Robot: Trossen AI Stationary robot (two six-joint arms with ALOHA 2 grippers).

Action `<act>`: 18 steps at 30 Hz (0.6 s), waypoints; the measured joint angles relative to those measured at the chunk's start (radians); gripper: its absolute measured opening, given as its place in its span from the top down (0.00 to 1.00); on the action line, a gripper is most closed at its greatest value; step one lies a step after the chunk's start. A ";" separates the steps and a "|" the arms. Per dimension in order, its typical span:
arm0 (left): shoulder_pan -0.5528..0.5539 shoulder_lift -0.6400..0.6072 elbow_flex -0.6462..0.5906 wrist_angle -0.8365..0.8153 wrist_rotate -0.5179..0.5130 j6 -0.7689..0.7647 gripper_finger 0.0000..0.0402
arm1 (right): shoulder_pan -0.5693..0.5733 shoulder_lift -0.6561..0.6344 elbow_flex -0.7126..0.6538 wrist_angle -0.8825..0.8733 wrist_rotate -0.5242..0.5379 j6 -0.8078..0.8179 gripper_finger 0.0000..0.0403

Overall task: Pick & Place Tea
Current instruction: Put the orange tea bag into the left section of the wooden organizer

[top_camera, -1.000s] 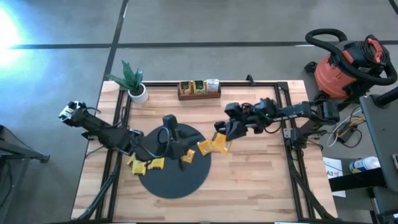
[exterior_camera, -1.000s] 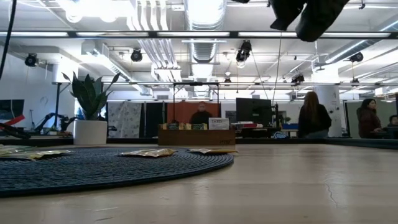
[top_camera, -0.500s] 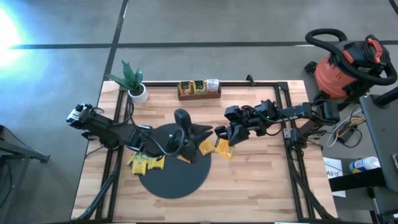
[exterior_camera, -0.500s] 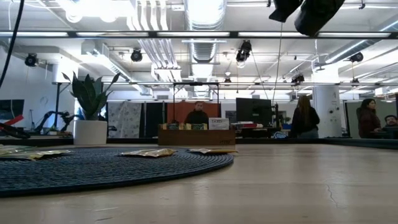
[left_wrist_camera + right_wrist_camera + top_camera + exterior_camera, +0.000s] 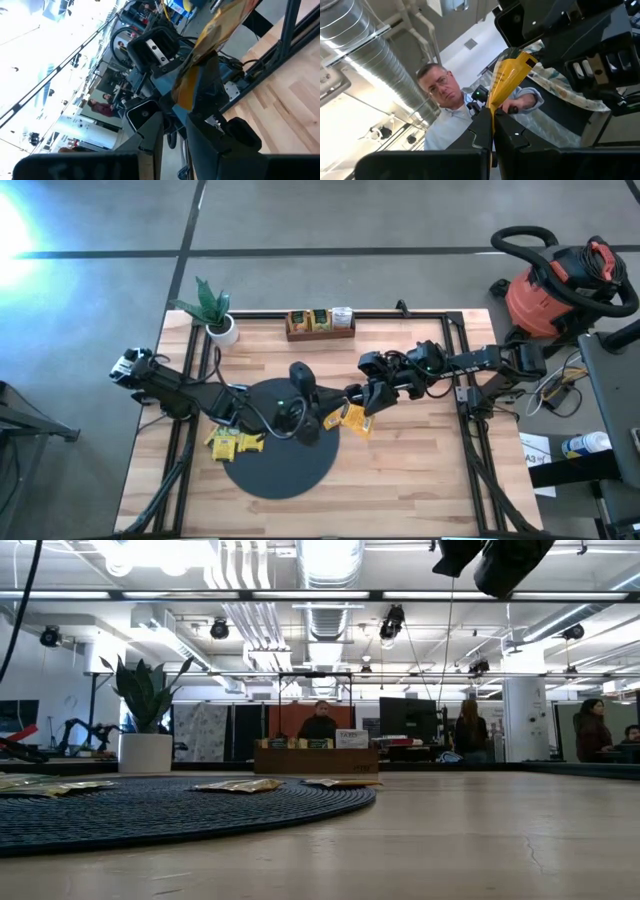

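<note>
Yellow tea packet (image 5: 509, 77) pinched upright in right tool (image 5: 492, 131).

My rig sits in open-plan robotics lab: exposed silver ventilation ducts (image 5: 330, 600) on ceiling, black computer monitor (image 5: 407, 718) on far bench, people (image 5: 592, 730) standing among desks, red-and-black shop vacuum (image 5: 560, 285) on grey concrete floor (image 5: 330, 215) beside light wooden worktable (image 5: 420, 470).
</note>
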 joint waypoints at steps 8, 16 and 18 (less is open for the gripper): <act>-0.004 -0.002 0.000 0.022 0.000 -0.001 0.80 | 0.000 0.000 -0.003 -0.014 0.000 -0.002 0.98; -0.029 -0.002 0.000 0.023 0.032 -0.005 0.80 | 0.000 0.000 -0.008 -0.034 0.001 -0.011 0.98; -0.032 -0.002 0.000 0.017 0.032 -0.006 0.80 | 0.000 0.000 -0.008 -0.034 0.001 -0.011 0.98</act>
